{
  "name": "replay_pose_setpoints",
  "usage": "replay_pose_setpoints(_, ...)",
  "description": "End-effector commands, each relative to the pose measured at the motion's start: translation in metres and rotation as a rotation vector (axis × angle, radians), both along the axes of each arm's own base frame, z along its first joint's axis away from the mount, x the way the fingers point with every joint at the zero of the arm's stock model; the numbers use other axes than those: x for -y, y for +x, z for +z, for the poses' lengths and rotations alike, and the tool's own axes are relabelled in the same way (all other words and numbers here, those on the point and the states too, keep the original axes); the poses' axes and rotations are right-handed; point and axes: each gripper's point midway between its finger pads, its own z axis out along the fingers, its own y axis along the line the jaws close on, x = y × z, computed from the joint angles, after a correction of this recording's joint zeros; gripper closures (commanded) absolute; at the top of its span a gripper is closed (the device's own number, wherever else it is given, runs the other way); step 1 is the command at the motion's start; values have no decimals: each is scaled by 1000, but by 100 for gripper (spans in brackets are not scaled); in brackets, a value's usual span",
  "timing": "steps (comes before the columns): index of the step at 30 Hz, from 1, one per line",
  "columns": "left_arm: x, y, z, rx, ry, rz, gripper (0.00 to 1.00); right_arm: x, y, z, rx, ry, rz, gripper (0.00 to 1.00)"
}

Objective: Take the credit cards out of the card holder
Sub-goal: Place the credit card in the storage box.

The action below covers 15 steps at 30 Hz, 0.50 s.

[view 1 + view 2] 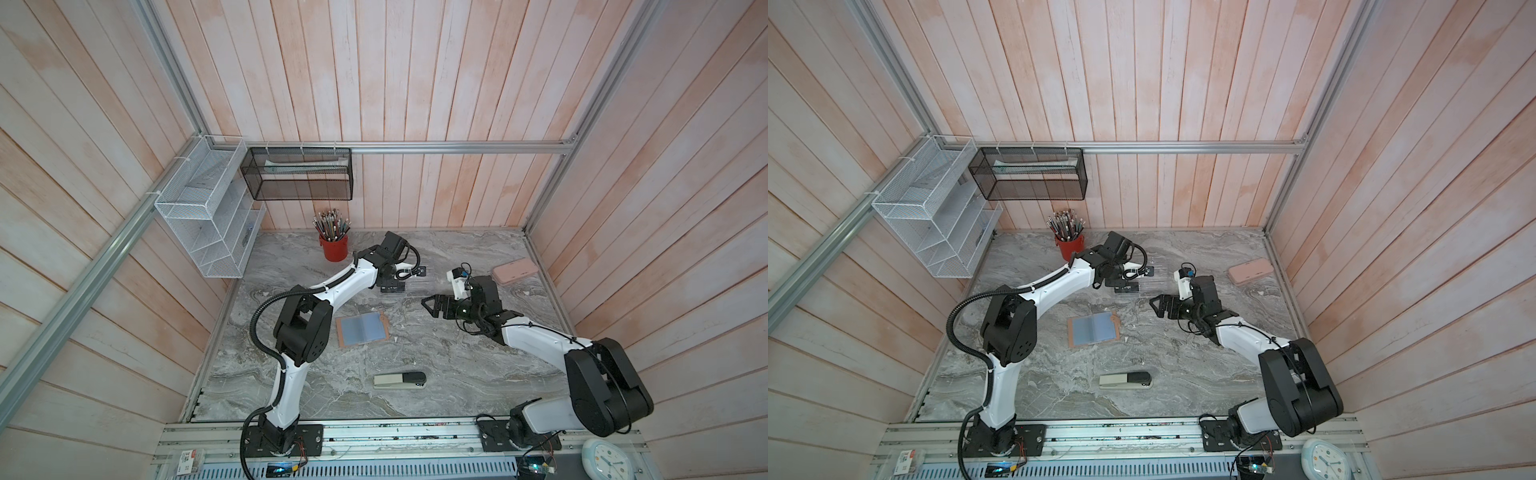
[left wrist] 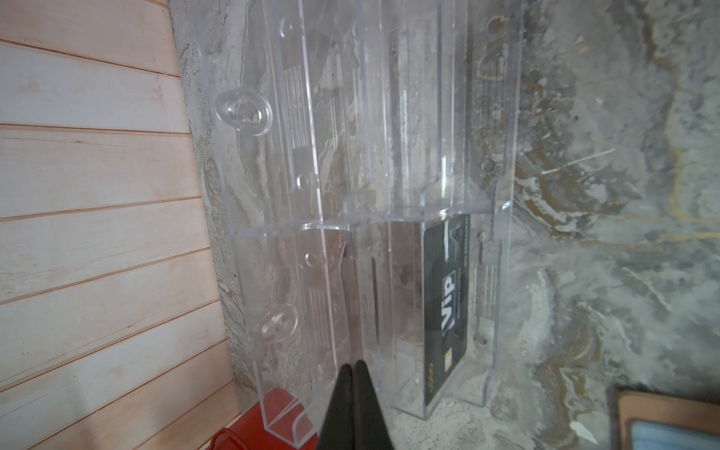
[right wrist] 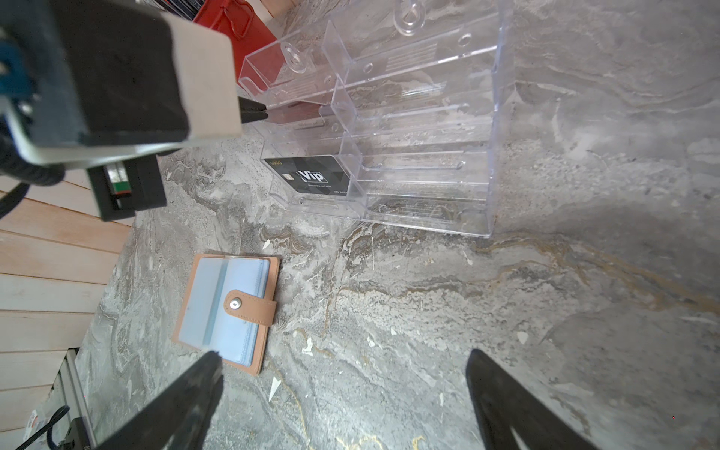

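Looking at both top views, we find the card holder lying open and flat on the table between the two arms. Its long axis runs side to side. It lies to the left of the right gripper and a little nearer the bases. That gripper hangs empty with its jaws wide apart, so we judge it the free one to reach over. The left gripper is pinched together at the clear rack, on what we take for the red card. We count one black card in a rack slot, one red, and no teal card in sight. Whether it sits in the holder's bluish sleeves, we cannot tell.
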Motion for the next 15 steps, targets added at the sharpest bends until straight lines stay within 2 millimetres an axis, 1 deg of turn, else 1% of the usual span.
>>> replay_pose_setpoints(1,4,0,-10,-19,4,-14,100,2,-1,3,16,2,5,2)
replay_pose_setpoints(5,3,2,-10,-2,9,-8,100,1,-1,2,14,6,4,2)
replay_pose_setpoints(13,7,11,2,48,-20,6,99,1,-1,1,11,16,2,2)
replay_pose_setpoints(15,8,13,4,56,-26,10,96,0,-1,1,11,16,3,2)
